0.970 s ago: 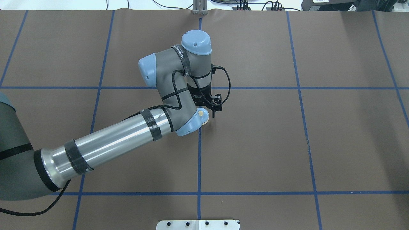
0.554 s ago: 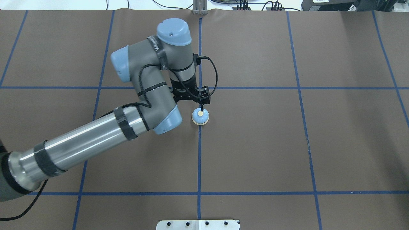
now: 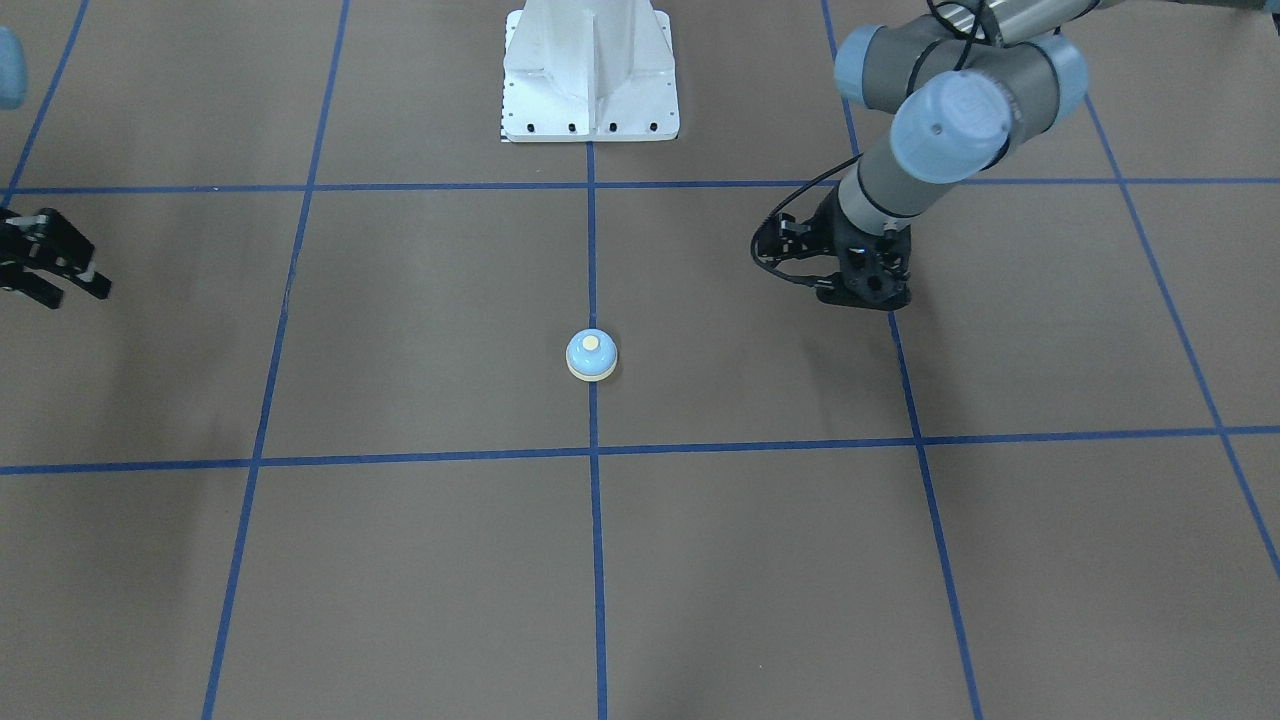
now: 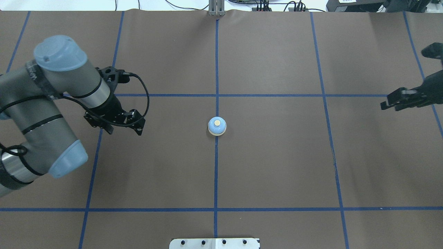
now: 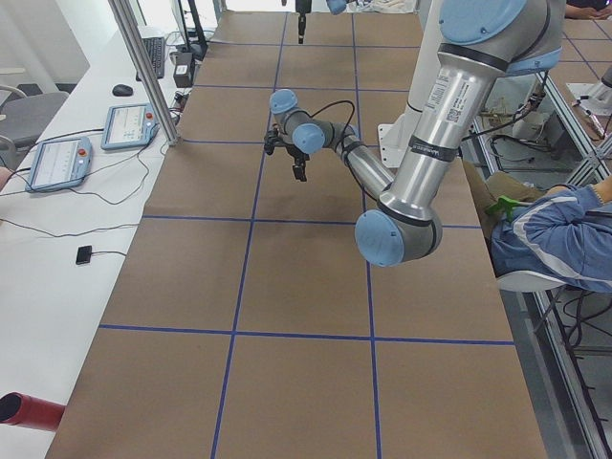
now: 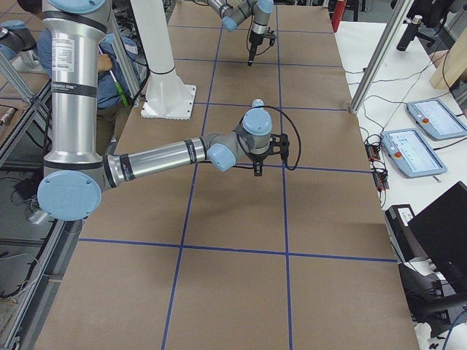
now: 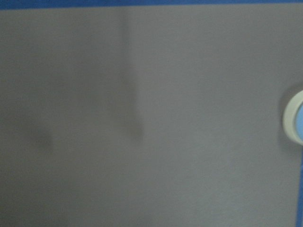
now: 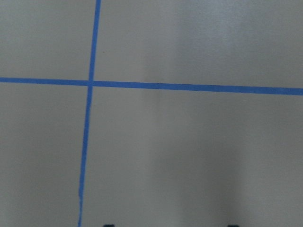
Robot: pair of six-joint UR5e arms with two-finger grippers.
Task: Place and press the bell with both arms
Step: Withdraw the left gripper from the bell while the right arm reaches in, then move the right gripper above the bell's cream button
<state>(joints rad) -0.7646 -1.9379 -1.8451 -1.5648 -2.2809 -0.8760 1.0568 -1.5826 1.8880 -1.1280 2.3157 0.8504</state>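
Observation:
The light-blue bell [image 4: 217, 126] with its cream button stands alone on the table's centre line, also in the front view [image 3: 591, 355]. Its cream rim shows at the right edge of the left wrist view [image 7: 292, 118]. My left gripper [image 4: 123, 126] hangs above the table well to the bell's left, and its fingers are open and empty [image 3: 868, 295]. My right gripper [image 4: 391, 103] is at the far right edge, open and empty [image 3: 65, 290], far from the bell. Its two fingertips just show at the bottom of the right wrist view.
The brown table cover carries a blue tape grid [image 4: 216, 173]. The white bolted pedestal [image 3: 590, 90] stands at the robot's side of the table. Tablets [image 5: 57, 163] lie on a side bench. A seated person [image 5: 559, 239] is beyond the table edge.
My left gripper was over the bell with a fingertip on its button. It has since swung away to the left, leaving the bell standing. My right gripper has come into view at the right edge.

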